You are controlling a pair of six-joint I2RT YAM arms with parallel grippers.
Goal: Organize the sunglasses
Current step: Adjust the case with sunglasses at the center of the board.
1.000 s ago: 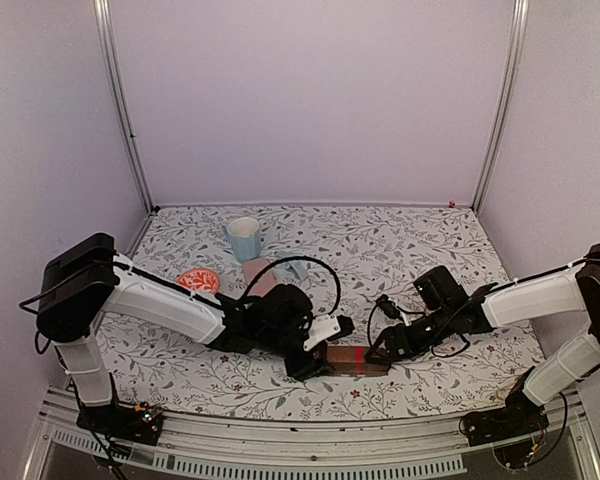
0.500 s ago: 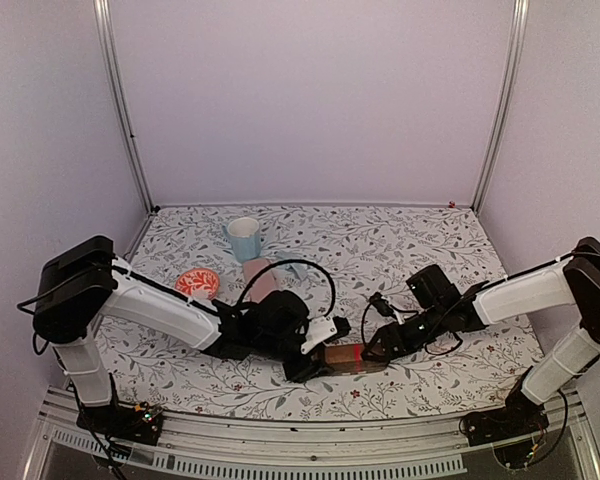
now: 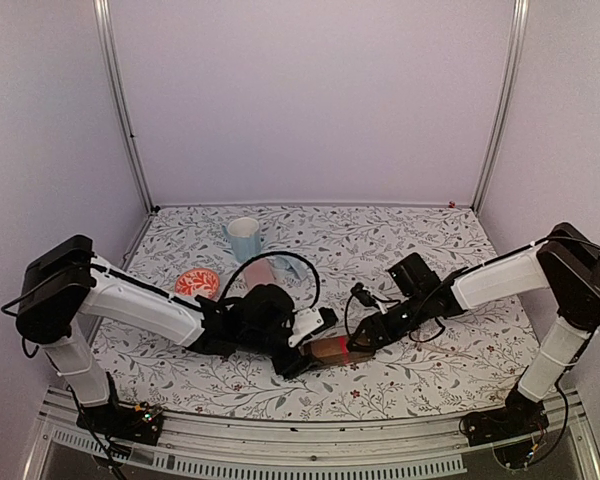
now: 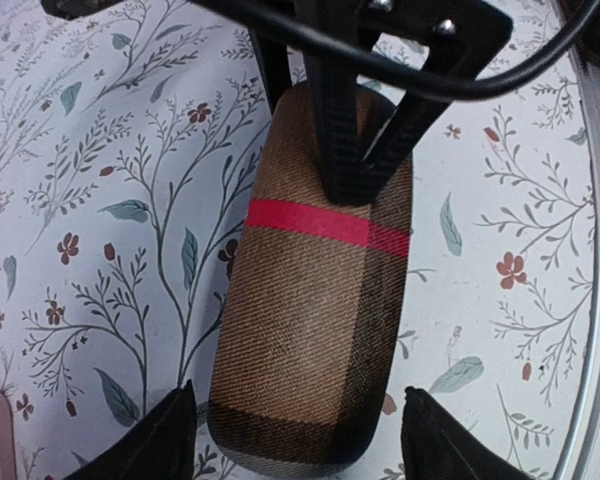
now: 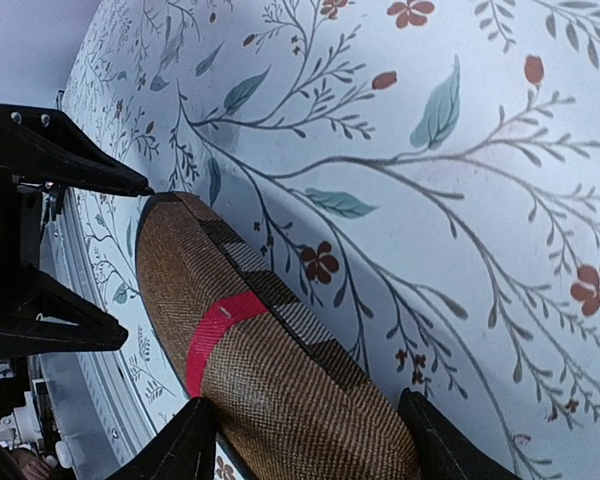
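Note:
No sunglasses show in any view. A brown oblong case with a red band point(image 3: 332, 349) lies on the floral table near the front, between the two arms. My left gripper point(image 3: 292, 358) stands open around its near end point(image 4: 310, 330), with a gap beside each fingertip point(image 4: 170, 435). My right gripper point(image 3: 363, 340) is shut on the other end of the case point(image 5: 280, 380), both fingers against its sides. In the left wrist view the right gripper's black fingers point(image 4: 330, 150) clamp the far end, beyond the red band.
A pink oblong case point(image 3: 259, 273) lies behind the left arm. An orange bowl point(image 3: 197, 282) and a pale blue cup point(image 3: 244, 238) stand at the back left. The metal rail of the table's front edge point(image 3: 310, 425) runs close to the brown case.
Both grippers and the brown case have shifted left and slightly away from the front edge. The right jaws closed in on the case; the left jaws widened a little.

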